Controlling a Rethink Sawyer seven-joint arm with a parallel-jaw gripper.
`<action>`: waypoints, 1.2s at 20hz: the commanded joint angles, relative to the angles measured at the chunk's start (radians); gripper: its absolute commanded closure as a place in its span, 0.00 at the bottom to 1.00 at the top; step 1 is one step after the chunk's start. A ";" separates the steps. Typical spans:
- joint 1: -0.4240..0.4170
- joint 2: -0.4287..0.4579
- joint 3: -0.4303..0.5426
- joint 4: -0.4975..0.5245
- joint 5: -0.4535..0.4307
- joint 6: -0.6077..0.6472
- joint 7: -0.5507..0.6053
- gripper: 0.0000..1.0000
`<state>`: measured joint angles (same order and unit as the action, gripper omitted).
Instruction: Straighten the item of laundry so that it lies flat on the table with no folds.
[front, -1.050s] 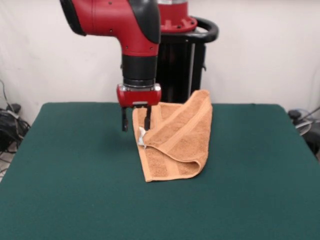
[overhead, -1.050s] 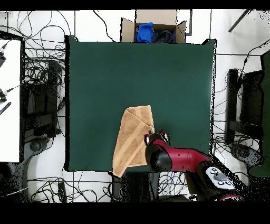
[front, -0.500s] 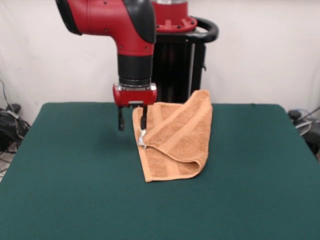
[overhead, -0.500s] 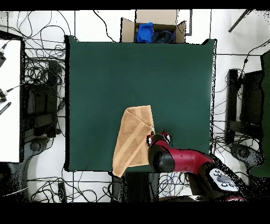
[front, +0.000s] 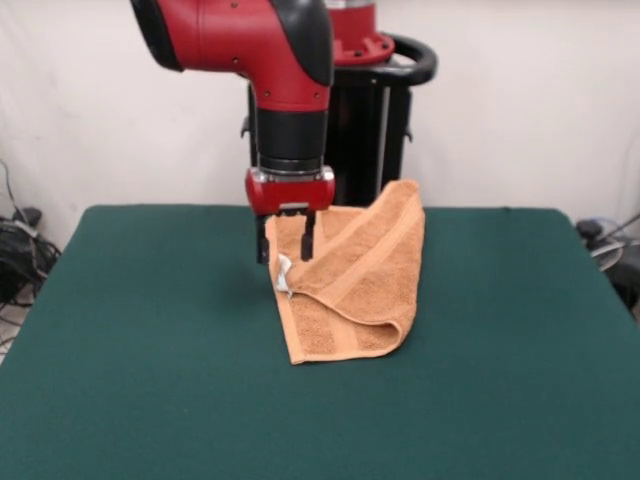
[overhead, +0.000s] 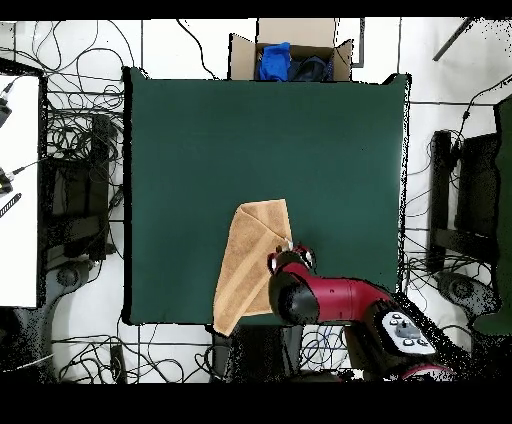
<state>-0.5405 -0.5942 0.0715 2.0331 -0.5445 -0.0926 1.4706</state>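
Note:
The item of laundry, an orange-tan towel (front: 350, 285) (overhead: 252, 265), lies folded on the dark green table (front: 150, 350) (overhead: 250, 130), with one flap turned diagonally over the rest. Its far end rises up at the table's back edge. A small white tag (front: 283, 272) shows at its left edge. My gripper (front: 285, 240) hangs open over the towel's far left corner, just above the tag. One finger (front: 262, 246) is outside the left edge and the other is over the cloth, with nothing held. In the overhead view the red arm (overhead: 300, 295) covers the gripper.
A cardboard box (overhead: 292, 58) holding blue and dark cloth sits beyond the table's far edge in the overhead view. Cables lie on the floor all round. A white surface (overhead: 18, 190) stands at the left side.
In the front view the gripper has moved right, from beside the towel's left edge to over its corner. The towel has not moved.

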 joint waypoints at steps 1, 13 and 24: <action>0.036 0.004 0.018 -0.022 0.009 0.086 0.120 0.00; 0.016 0.056 0.035 -0.079 -0.001 0.082 0.101 0.00; 0.033 0.105 0.017 -0.124 -0.006 0.050 0.103 0.00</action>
<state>-0.5322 -0.5402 0.0715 2.0159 -0.5443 -0.0926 1.4706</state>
